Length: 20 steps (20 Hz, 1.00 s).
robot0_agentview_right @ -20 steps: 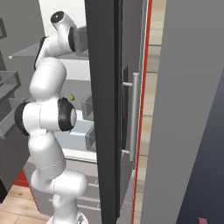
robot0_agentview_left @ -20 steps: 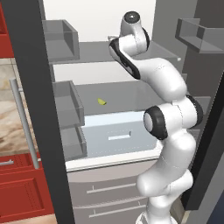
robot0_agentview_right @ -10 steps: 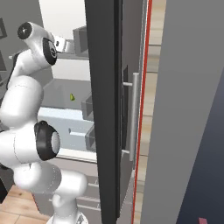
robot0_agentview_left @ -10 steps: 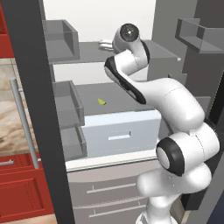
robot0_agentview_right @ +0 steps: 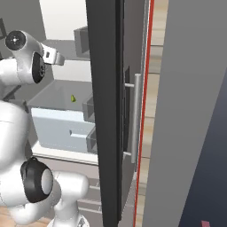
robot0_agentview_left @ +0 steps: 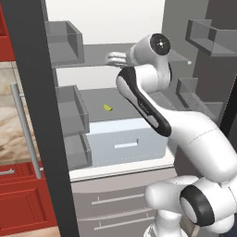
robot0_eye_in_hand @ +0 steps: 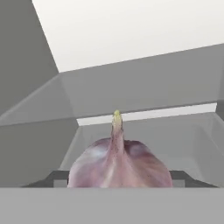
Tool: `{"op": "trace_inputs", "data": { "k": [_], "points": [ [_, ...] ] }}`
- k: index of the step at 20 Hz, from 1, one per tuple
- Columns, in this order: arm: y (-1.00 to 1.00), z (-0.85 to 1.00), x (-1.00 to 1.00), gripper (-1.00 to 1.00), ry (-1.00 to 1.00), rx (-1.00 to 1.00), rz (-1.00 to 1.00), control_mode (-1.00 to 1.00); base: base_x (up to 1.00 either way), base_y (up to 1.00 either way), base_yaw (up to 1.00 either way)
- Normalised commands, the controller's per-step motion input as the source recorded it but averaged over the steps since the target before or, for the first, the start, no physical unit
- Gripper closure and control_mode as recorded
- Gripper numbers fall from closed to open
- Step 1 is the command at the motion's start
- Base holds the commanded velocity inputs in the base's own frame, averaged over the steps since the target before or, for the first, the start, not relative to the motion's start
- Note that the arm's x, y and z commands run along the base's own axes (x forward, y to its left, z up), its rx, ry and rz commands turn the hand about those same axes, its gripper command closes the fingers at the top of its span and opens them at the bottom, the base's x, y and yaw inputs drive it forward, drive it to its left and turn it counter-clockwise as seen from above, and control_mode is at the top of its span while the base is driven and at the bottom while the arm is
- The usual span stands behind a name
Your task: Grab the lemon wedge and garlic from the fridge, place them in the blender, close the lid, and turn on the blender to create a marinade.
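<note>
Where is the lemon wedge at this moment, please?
The lemon wedge lies on the fridge shelf above the pale drawer, left of the arm in the left base view.

I saw the fridge (robot0_agentview_left: pixel 199 69) standing open, its grey inner shelves (robot0_agentview_left: pixel 99 58) bare but for the lemon wedge where I could see them. The lemon wedge (robot0_agentview_left: pixel 107 107) lay on the grey shelf just above the pale drawer (robot0_agentview_left: pixel 125 141), toward its middle. In the hand view the garlic (robot0_eye_in_hand: pixel 119 164) was held upright between the jaws, tip up.

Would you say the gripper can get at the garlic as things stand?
Yes: the garlic is already in the gripper, held between its jaws.
</note>
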Motion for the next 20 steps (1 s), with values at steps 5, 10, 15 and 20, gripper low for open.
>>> {"op": "trace_inputs", "data": {
  "k": [5,10,15,20],
  "points": [
    [0.15,-0.71,-1.0,1.0,0.56,-0.01,0.01,-1.0,0.0,0.0,0.0],
    [-0.27,-1.0,-1.0,1.0,0.66,-0.02,0.0,-1.0,0.0,0.0,0.0],
    [-0.58,-0.98,-0.94,1.0,0.38,-0.01,0.01,-1.0,0.0,0.0,0.0],
    [-0.22,-0.17,-0.12,1.0,0.0,-0.02,-0.01,-1.0,0.0,0.0,0.0]
  ]
}}
